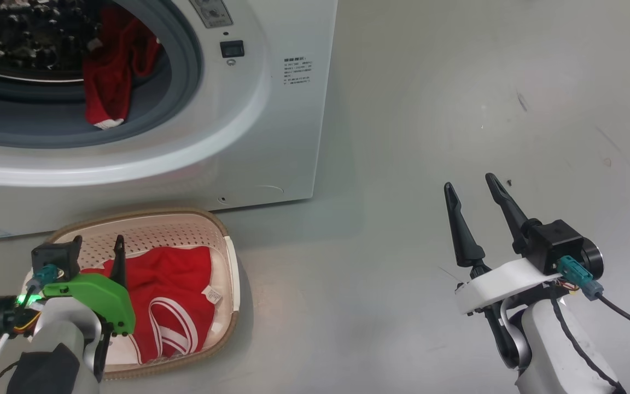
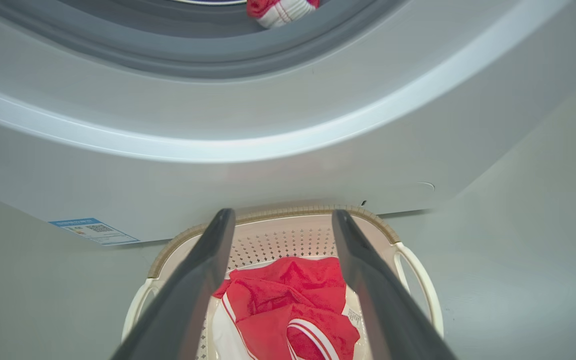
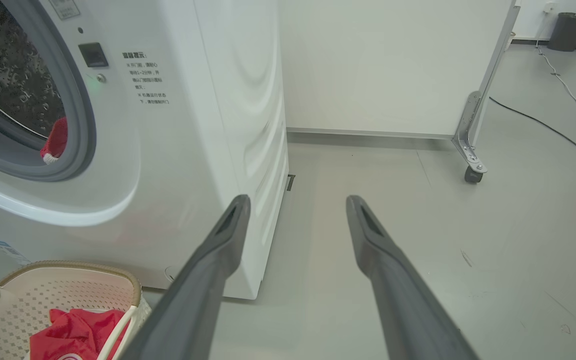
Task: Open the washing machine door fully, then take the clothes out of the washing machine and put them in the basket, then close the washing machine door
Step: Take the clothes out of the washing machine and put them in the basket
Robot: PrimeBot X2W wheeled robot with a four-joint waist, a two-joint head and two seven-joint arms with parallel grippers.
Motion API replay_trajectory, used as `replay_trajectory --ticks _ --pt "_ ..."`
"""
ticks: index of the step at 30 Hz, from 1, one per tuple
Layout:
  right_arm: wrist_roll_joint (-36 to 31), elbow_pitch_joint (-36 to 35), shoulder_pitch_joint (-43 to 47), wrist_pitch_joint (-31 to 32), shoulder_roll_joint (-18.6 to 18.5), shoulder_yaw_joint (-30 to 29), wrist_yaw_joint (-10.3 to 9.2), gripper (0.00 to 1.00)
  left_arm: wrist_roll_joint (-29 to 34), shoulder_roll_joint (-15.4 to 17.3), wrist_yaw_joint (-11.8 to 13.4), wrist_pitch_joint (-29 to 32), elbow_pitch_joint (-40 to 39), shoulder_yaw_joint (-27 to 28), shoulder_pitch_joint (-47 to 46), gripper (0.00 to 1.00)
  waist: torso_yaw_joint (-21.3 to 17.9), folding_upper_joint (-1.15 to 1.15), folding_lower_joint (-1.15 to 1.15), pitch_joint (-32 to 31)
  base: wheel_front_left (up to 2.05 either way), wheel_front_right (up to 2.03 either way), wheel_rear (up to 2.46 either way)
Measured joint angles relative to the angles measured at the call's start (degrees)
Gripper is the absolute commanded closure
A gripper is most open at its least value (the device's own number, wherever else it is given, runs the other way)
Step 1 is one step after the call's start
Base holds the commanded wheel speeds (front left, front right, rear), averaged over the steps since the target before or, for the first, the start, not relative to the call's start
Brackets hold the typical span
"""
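The left gripper point(image 2: 283, 215) hovers over the basket point(image 1: 205, 214), fingers spread and empty. A red striped garment point(image 1: 178, 284) lies inside the basket. Well to the basket's right, the right gripper point(image 1: 469, 181) is also spread, over bare floor. Just behind the basket stands the washing machine point(image 1: 271, 137). Above the basket, another red garment point(image 1: 110, 82) drapes over the grey gasket point(image 1: 189, 71). A shallow pinch on that hanging edge could slip and drop it short of the small basket, or the fabric could snag on the rubber lip.
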Motion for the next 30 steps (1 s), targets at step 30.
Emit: replay_trajectory --ticks 30 --pt "0.37 -1.96 6.47 0.0 -0.25 -2.24 0.79 0.0 -1.22 -2.21 -3.69 -2.3 -19.24 -0.01 6.98 0.0 5.32 0.0 0.0 -11.22 0.0 0.0 0.0"
